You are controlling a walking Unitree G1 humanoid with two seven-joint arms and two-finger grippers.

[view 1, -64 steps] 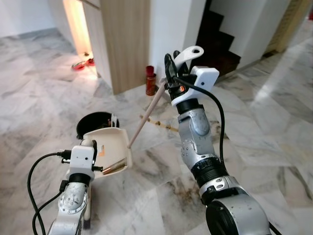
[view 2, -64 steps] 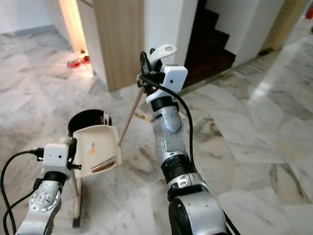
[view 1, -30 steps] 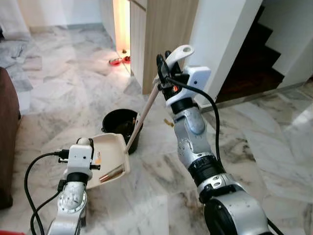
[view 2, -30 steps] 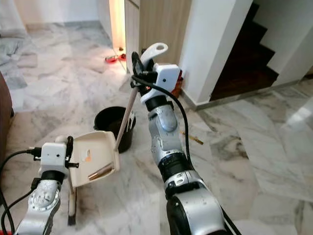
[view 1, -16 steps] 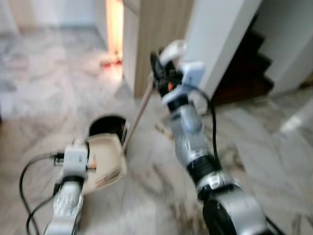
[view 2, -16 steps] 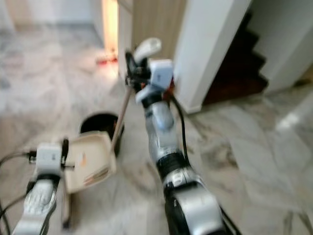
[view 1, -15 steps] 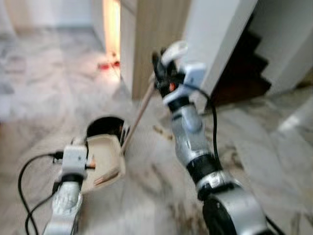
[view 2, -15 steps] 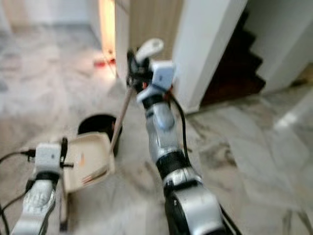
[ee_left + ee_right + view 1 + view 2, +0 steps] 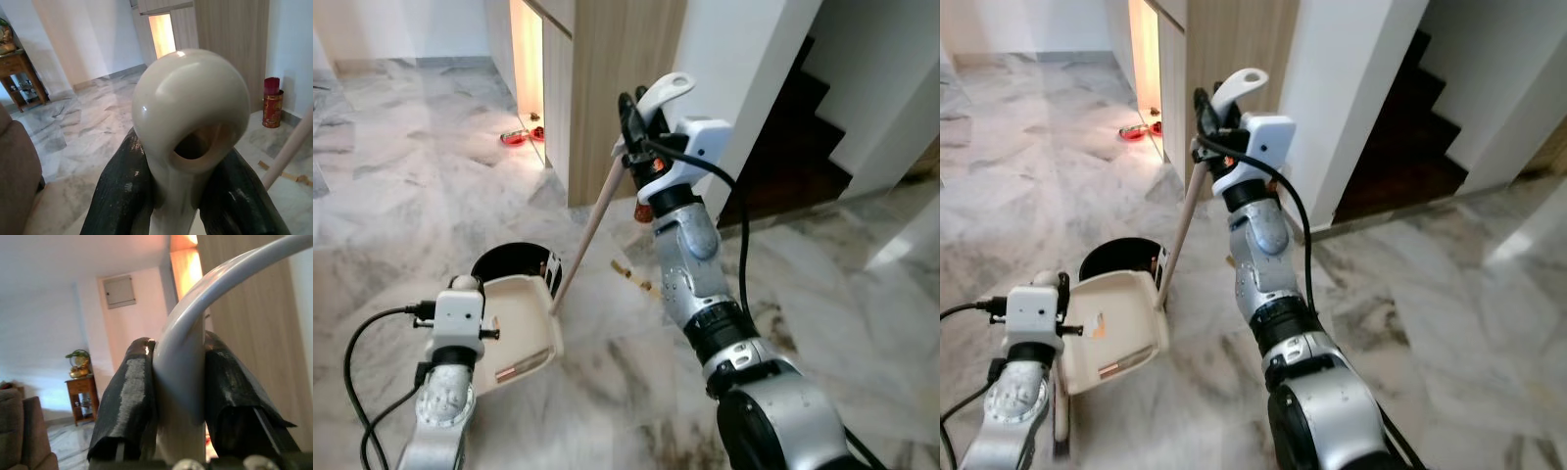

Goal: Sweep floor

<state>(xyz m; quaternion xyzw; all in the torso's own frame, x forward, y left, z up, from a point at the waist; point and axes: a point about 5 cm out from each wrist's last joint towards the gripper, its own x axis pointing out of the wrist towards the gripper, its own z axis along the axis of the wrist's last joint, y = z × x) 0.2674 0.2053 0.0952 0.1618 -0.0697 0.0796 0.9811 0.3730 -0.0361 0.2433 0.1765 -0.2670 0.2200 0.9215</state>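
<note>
Right arm: I see it raised upright, forearm near vertical, right gripper (image 9: pixel 628 119) below head height, its fingers (image 9: pixel 128 396) clenched on the broom handle (image 9: pixel 590 227).
Broom handle: long axis slants from the gripper down and to my left, lower end behind the dustpan's rim.
Left arm: bent low at my left; left gripper (image 9: pixel 185 196) fingers (image 9: pixel 120 191) grasping the dustpan's looped handle (image 9: pixel 190 117).
Dustpan (image 9: pixel 521 328): cream, tilted, open face toward me, a small brownish piece inside.
Black bin (image 9: pixel 509 264): on the marble floor (image 9: pixel 401 211), just behind the dustpan.
</note>
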